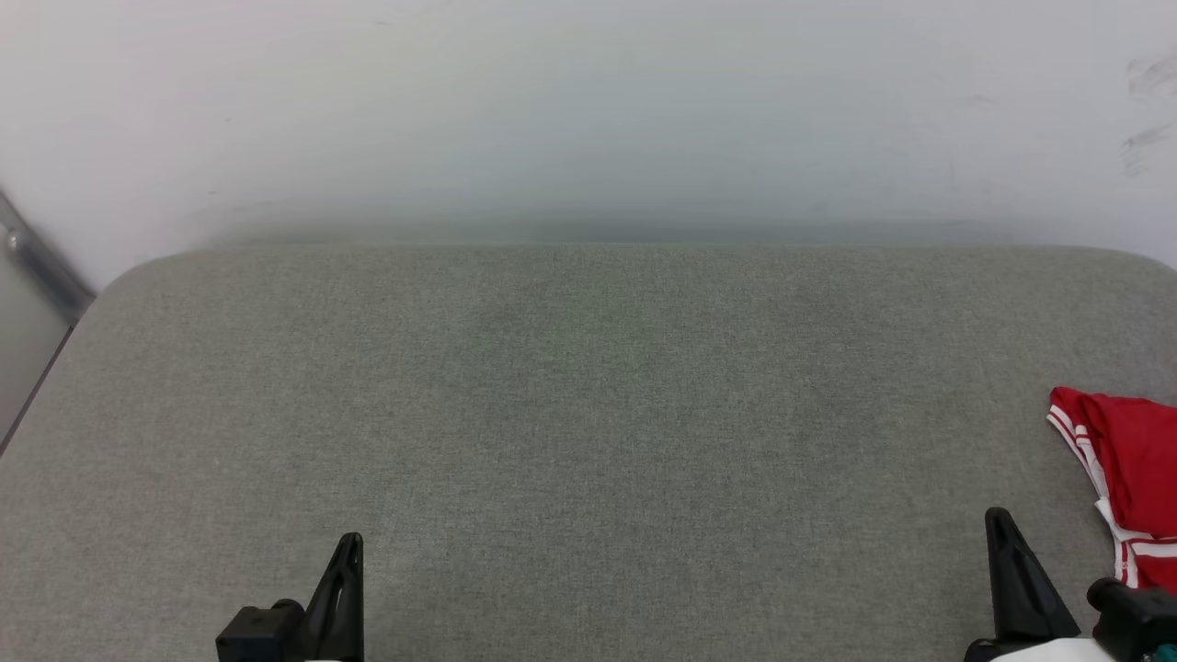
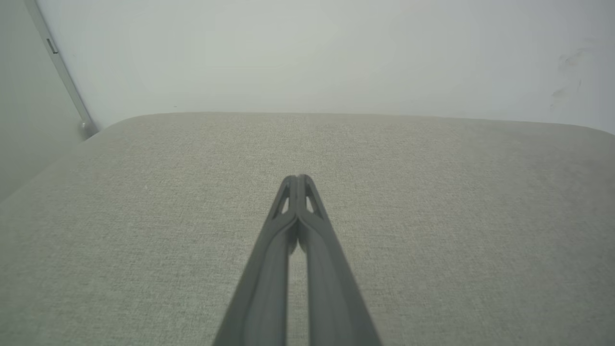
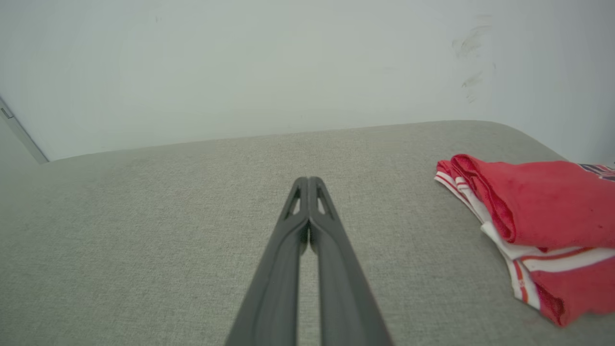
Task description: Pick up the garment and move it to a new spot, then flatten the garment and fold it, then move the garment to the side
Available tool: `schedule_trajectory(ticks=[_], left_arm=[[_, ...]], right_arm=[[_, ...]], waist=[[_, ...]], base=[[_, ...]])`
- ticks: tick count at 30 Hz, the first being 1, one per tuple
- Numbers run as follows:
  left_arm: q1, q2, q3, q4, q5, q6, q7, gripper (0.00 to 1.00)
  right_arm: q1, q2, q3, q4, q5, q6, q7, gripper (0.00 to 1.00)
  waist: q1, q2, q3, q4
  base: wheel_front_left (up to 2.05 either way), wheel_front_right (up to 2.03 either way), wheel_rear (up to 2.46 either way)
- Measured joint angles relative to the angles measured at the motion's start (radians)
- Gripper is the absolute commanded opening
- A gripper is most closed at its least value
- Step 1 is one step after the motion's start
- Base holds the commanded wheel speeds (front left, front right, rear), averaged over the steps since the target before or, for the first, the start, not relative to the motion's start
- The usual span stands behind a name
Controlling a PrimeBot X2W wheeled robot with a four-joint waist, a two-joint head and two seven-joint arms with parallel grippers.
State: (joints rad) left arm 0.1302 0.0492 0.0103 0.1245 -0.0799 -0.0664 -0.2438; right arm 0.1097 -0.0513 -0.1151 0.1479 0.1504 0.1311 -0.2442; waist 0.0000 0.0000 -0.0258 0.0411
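While keeping the left claw (image 1: 349,552) and the right claw (image 1: 998,519) empty, fingers pressed tip to tip, low over the near edge of the grey tabletop (image 1: 588,414); leaving the garment (image 1: 1136,450) lying in a folded red-and-white stack at the far right, near the right claw but apart from it. Risking, on any reach, snagging only the top layer (fingers needing spreading first) and dragging the stack off the rounded right edge.
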Motion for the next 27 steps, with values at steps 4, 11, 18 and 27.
schedule_trajectory(ticks=[4,11,18,27], left_arm=[[-0.005,0.000,0.006,0.008,-0.085,-0.003,0.022,0.00],[-0.022,0.000,0.015,0.016,-0.226,-0.005,0.053,0.00],[-0.040,0.000,0.024,0.026,-0.355,-0.013,0.083,0.00],[-0.064,0.000,0.032,0.039,-0.509,-0.016,0.118,0.00]], right_arm=[[-0.003,0.000,-0.001,0.008,0.078,0.000,0.021,0.00],[-0.013,0.000,0.000,0.014,0.213,0.000,0.052,0.00],[-0.030,0.000,0.000,0.020,0.336,0.000,0.082,0.00],[-0.053,0.000,0.000,0.030,0.484,0.000,0.119,0.00]], waist=[[0.0000,0.0000,0.001,-0.001],[0.0000,0.0000,0.003,-0.004],[0.0000,0.0000,0.004,-0.006],[0.0000,0.0000,0.006,-0.009]], base=[[0.00,0.00,0.00],[0.00,0.00,0.00],[0.00,0.00,0.00],[0.00,0.00,0.00]])
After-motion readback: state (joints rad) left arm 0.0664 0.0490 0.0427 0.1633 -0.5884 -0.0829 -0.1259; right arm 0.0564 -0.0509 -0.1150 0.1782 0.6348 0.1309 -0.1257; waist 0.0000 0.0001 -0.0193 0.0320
